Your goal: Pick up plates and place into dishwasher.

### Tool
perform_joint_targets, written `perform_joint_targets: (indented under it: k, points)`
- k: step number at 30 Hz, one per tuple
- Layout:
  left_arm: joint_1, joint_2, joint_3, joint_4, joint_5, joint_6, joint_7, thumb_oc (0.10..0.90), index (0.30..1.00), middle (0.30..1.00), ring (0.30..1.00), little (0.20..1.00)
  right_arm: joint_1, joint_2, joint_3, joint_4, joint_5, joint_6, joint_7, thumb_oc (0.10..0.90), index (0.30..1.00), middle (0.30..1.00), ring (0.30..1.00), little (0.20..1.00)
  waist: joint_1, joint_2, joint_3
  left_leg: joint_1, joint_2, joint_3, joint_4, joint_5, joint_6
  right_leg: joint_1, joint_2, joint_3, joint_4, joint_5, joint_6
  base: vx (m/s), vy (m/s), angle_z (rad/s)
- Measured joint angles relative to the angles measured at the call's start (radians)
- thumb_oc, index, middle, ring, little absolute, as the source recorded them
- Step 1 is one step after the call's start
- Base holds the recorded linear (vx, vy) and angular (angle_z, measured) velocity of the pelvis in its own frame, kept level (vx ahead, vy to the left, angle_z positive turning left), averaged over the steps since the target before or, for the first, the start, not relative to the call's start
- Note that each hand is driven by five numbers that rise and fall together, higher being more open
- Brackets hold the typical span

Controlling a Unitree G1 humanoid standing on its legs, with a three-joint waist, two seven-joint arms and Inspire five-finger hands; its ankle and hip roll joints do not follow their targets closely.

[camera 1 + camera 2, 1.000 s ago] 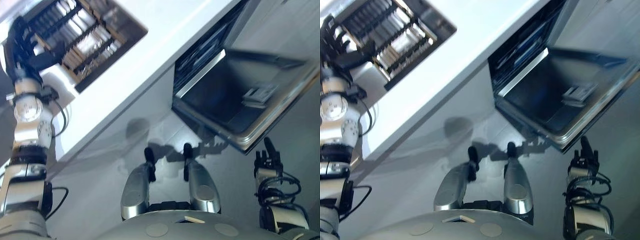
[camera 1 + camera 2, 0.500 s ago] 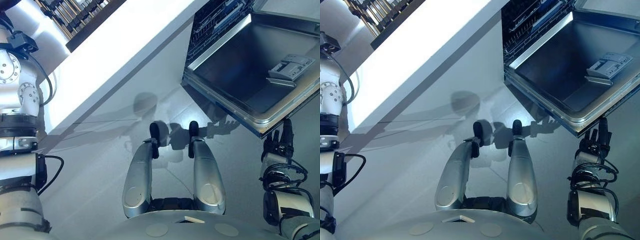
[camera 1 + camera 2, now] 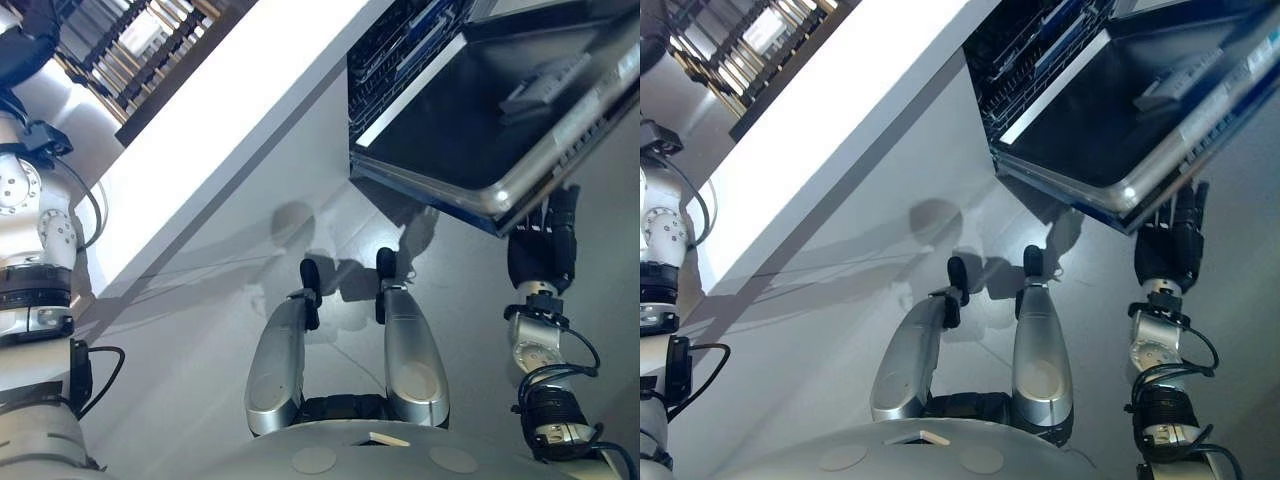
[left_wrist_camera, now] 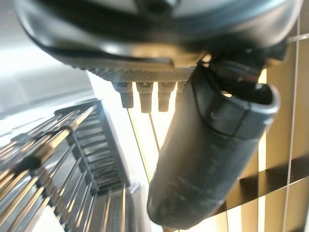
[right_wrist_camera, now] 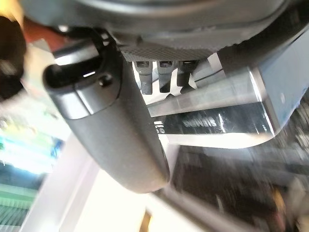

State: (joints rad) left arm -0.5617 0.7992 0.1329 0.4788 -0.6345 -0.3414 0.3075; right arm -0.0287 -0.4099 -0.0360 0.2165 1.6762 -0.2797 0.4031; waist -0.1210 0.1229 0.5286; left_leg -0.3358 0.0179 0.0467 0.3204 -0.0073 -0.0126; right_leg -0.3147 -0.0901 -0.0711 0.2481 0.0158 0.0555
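A dark wire dish rack (image 3: 130,50) sits in the white counter (image 3: 230,120) at the far left; pale patches show between its wires, and I cannot tell whether there are plates in it. My left hand (image 3: 25,40) is up beside the rack, open and holding nothing, its thumb (image 4: 207,159) straight over the rack wires (image 4: 58,164). The dishwasher (image 3: 400,50) is open at the right, its door (image 3: 470,130) partly raised. My right hand (image 3: 543,250) stands open under the door's near corner, fingers straight and reaching the door's shiny edge (image 5: 212,111).
The counter's front edge runs diagonally between the rack and the dishwasher. The partly raised door juts out over the grey floor (image 3: 200,340) on the right. Dark rack baskets (image 3: 1040,50) show inside the dishwasher.
The camera has swung, shifting the whole scene. My right hand has risen from below the door's corner up to its edge. The left hand stays by the rack.
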Motion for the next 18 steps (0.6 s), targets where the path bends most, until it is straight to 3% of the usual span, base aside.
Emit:
perform_joint_targets:
  k: [6, 8, 11, 14, 18]
  points:
    - [-0.008, -0.049, -0.006, 0.016, -0.036, -0.019, -0.043, 0.8, 0.9, 0.9, 0.9, 0.9, -0.242, -0.003, 0.138, -0.207, -0.228, 0.177, 0.046, 0.8, 0.9, 0.9, 0.9, 0.9, 0.001, -0.004, -0.002, 0.056, -0.001, 0.002, -0.013, 0.002, 0.003, 0.066, -0.001, -0.005, -0.022, 0.009, -0.003, 0.05, 0.044, 0.14]
    - [-0.008, -0.06, -0.008, 0.016, -0.044, -0.021, -0.057, 0.8, 0.9, 0.9, 0.9, 0.9, -0.312, 0.005, 0.196, -0.247, -0.311, 0.204, 0.059, 0.8, 0.9, 0.9, 0.9, 0.9, 0.009, -0.016, -0.013, 0.072, -0.001, 0.002, -0.017, -0.002, 0.003, 0.086, -0.001, -0.011, -0.025, 0.008, -0.002, 0.07, 0.032, 0.19]
    - [0.01, -0.059, -0.007, 0.019, -0.053, -0.039, -0.079, 0.8, 0.9, 0.9, 0.9, 0.9, -0.32, 0.015, 0.181, -0.202, -0.423, 0.179, -0.013, 0.8, 0.9, 0.9, 0.9, 0.9, 0.017, -0.052, -0.035, 0.116, -0.002, 0.001, -0.038, -0.001, 0.01, 0.142, -0.001, -0.021, -0.057, 0.008, -0.004, 0.05, 0.036, 0.17]
    - [0.116, -0.06, 0.002, -0.011, -0.059, -0.069, -0.089, 0.8, 0.9, 0.9, 0.9, 0.9, -0.212, 0.047, 0.106, -0.076, -0.505, 0.114, -0.133, 0.8, 0.9, 0.9, 0.9, 0.9, 0.025, -0.096, -0.11, 0.158, -0.008, 0.007, -0.08, -0.003, 0.013, 0.186, -0.003, -0.018, -0.101, 0.007, -0.001, 0.02, 0.023, 0.05]
    - [0.289, -0.104, 0.057, -0.129, -0.031, -0.077, -0.067, 0.8, 0.9, 0.9, 0.9, 0.9, -0.003, 0.084, 0.008, 0.011, -0.51, 0.036, -0.231, 0.8, 0.9, 0.9, 0.9, 0.9, 0.035, -0.112, -0.139, 0.234, -0.01, 0.022, -0.138, -0.004, 0.013, 0.253, -0.003, -0.016, -0.147, 0.006, 0.001, 0.0, -0.017, -0.08]
